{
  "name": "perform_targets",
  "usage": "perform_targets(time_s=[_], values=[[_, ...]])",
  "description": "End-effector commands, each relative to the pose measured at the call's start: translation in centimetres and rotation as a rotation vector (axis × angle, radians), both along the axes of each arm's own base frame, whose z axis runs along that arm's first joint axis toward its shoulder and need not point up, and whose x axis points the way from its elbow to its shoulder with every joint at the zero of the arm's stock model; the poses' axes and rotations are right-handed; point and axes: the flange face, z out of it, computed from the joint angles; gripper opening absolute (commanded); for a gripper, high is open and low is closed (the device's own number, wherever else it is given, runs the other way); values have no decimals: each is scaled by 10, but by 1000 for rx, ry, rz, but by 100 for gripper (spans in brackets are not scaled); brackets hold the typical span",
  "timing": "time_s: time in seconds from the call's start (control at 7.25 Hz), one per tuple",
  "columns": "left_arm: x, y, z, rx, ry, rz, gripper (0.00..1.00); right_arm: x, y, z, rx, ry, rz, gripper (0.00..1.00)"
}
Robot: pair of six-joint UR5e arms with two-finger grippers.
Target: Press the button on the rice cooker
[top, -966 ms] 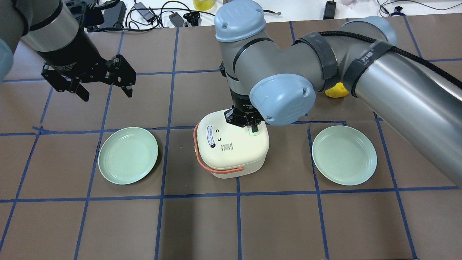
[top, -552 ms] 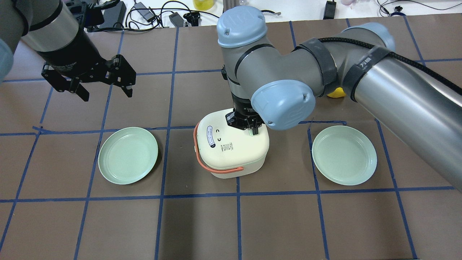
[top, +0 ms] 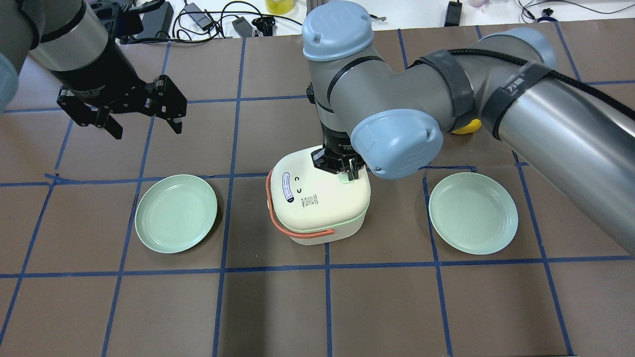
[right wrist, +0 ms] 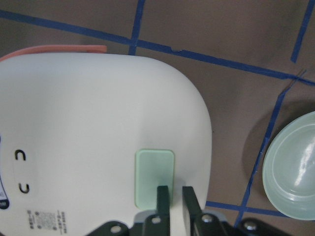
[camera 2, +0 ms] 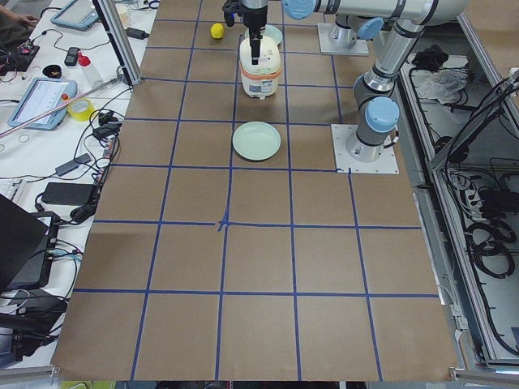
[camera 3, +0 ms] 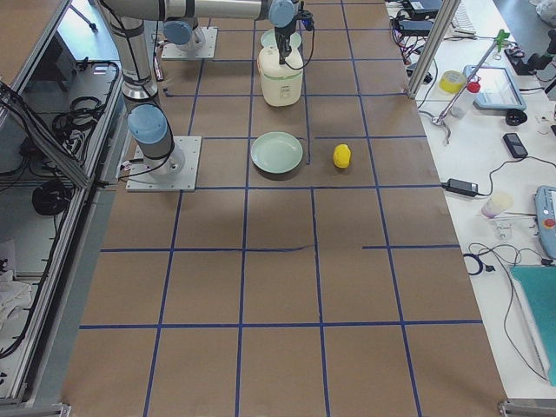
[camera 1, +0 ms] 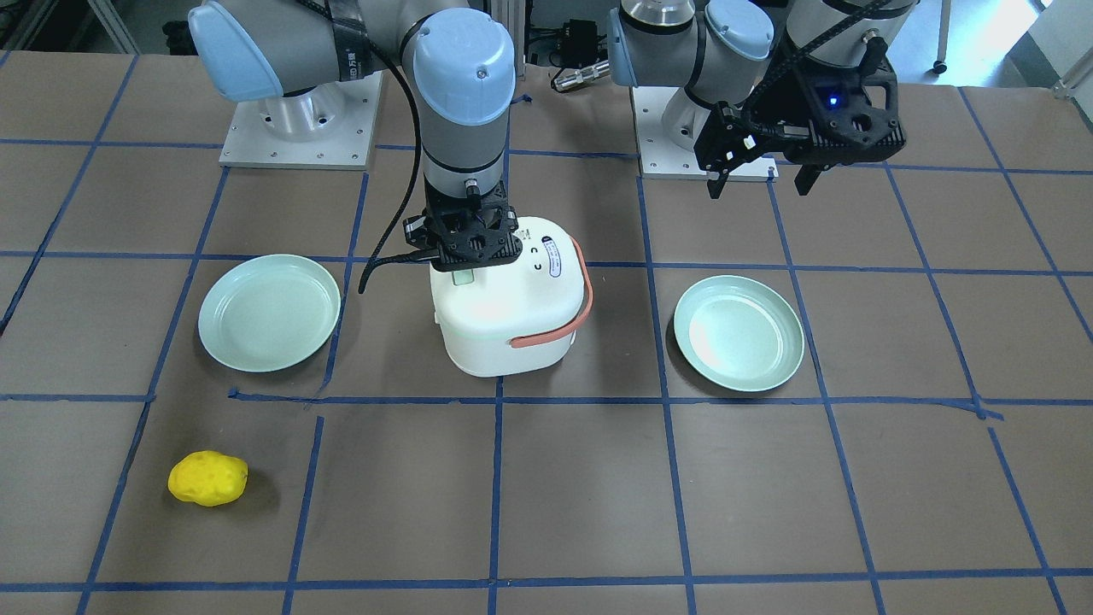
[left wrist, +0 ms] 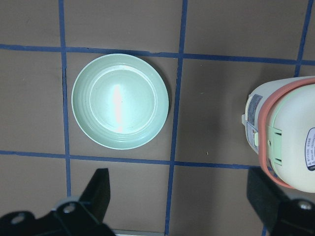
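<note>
The cream rice cooker [top: 317, 208] with an orange handle stands mid-table, also in the front view [camera 1: 504, 329]. Its pale mint button [right wrist: 154, 176] is set flush in the lid near one edge, and shows in the overhead view [top: 349, 179]. My right gripper [right wrist: 175, 197] points straight down on the lid, its fingers shut side by side, with the tips over the button's near right corner [top: 349, 172]. I cannot tell how hard they bear on it. My left gripper [top: 144, 116] is open and empty, hanging above the table far left of the cooker [camera 1: 760, 175].
Two mint-green plates lie either side of the cooker [top: 176, 213] [top: 473, 213]; the left wrist view looks down on one [left wrist: 120, 101]. A yellow lumpy object [camera 1: 207, 478] lies beyond the right-hand plate. Cables and devices line the table's far edge [top: 208, 20].
My right wrist has shifted a little to the right and away from me, and the fingertips have slid slightly along the button. The left arm has not moved.
</note>
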Motion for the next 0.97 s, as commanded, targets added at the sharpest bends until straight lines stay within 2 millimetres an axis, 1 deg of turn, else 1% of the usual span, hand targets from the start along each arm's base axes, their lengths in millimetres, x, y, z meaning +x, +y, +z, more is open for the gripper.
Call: perform_targets(time_s=[0.0,0.14,0.28,0.41,0.55,0.69,0.83], values=[[0,0,0,0,0,0,100,-33,2,55,-79,36,-26,100],[0,0,0,0,0,0,100,-65,-19,73,-106,21,-83,100],[0,0,0,0,0,1,100,-100,-40,93,-133,1,-69,100],[0,0,0,0,0,0,100,-132,-54,107,-141,-28,-120,100],[0,0,0,0,0,1,100,-166,-64,122,-146,-27,-186,100],[0,0,0,0,0,0,100,-193,-72,131,-152,-59,-243,100],[0,0,0,0,0,1,100,-204,-74,136,-156,-99,-270,100]])
